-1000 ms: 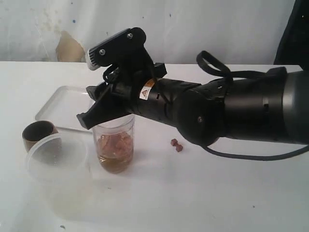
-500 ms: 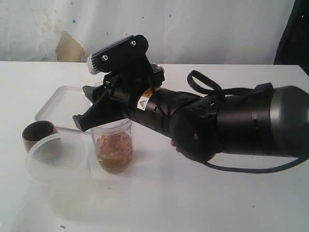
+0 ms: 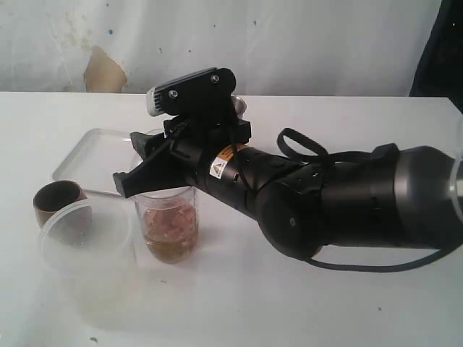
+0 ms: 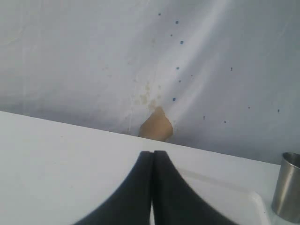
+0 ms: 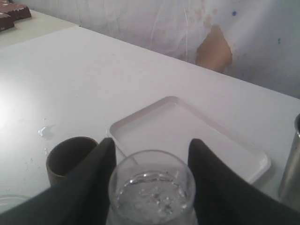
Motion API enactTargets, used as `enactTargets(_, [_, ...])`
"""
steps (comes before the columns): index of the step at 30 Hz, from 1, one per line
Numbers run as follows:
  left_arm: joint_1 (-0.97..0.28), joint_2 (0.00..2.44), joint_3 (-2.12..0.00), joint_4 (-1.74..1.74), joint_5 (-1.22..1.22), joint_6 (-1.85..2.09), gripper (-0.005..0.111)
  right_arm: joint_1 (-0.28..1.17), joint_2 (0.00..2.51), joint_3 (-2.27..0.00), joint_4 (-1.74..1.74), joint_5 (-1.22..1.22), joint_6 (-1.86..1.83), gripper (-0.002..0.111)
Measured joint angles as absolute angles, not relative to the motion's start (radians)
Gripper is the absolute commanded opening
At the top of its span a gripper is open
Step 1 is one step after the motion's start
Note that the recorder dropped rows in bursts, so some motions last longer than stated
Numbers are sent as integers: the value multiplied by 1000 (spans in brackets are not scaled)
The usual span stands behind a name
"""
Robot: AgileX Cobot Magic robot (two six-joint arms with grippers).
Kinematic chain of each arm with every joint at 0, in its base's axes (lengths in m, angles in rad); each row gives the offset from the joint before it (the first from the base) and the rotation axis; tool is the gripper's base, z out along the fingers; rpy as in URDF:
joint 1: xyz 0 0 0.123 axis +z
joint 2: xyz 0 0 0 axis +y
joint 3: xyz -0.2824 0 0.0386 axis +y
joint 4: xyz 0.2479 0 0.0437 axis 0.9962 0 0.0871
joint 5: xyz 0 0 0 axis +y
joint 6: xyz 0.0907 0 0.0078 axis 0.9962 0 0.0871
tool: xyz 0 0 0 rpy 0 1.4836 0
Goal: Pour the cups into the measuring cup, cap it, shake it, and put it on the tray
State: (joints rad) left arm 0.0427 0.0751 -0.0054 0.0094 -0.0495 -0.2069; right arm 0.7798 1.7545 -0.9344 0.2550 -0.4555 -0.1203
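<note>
**Right claw clamped on a clear cup upside down over the measuring cup, left claw shut and empty**

The right claw point(image 5: 152, 143) reaches across the white worktop point(image 3: 289, 303). Its two dark fingers point(image 5: 93, 187) sit against opposite sides of a second clear cup, above the measuring cup's rim, about half spread. The measuring cup stands upright on the worktop. Its mouth is covered by the upturned cup, and brownish pieces sit in cloudy liquid in its lower half. It is off the white tray point(image 3: 90, 155), close to the tray's near edge. The cloudy plastic tub point(image 3: 87, 238) is just beside it, and the short dark-brown cup point(image 3: 58, 201) stands past the tub. The left claw point(image 4: 152, 152) has its fingers pressed together on nothing. The steel tumbler point(image 4: 287, 185) stands upright by a corner of the tray.
</note>
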Motion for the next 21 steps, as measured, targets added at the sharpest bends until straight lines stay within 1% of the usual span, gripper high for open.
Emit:
enactTargets(6, [43,75,-5,9,-50,-207,0,786,1758,-934,257,-467,-123,0])
enactTargets(8, [43,75,-5,9,-50,-207,0,786,1758,-934,259,-467,-127,3])
enactTargets(9, [43,75,-5,9,-50,-207,0,786,1758,-934,260,-467,-130,7])
enactTargets(11, [43,75,-5,9,-50,-207,0,786,1755,-934,264,-462,-132,18])
enactTargets(12, [43,75,-5,9,-50,-207,0,786,1752,-934,264,-459,-133,25])
enactTargets(14, [43,75,-5,9,-50,-207,0,786,1748,-934,264,-450,-139,42])
enactTargets(16, [43,75,-5,9,-50,-207,0,788,1739,-934,264,-446,-147,63])
enactTargets(18, [43,75,-5,9,-50,-207,0,788,1735,-932,259,-444,-159,79])
enactTargets(19, [43,75,-5,9,-50,-207,0,792,1730,-932,254,-438,-164,85])
enactTargets(21, [43,75,-5,9,-50,-207,0,799,1725,-932,244,-433,-179,93])
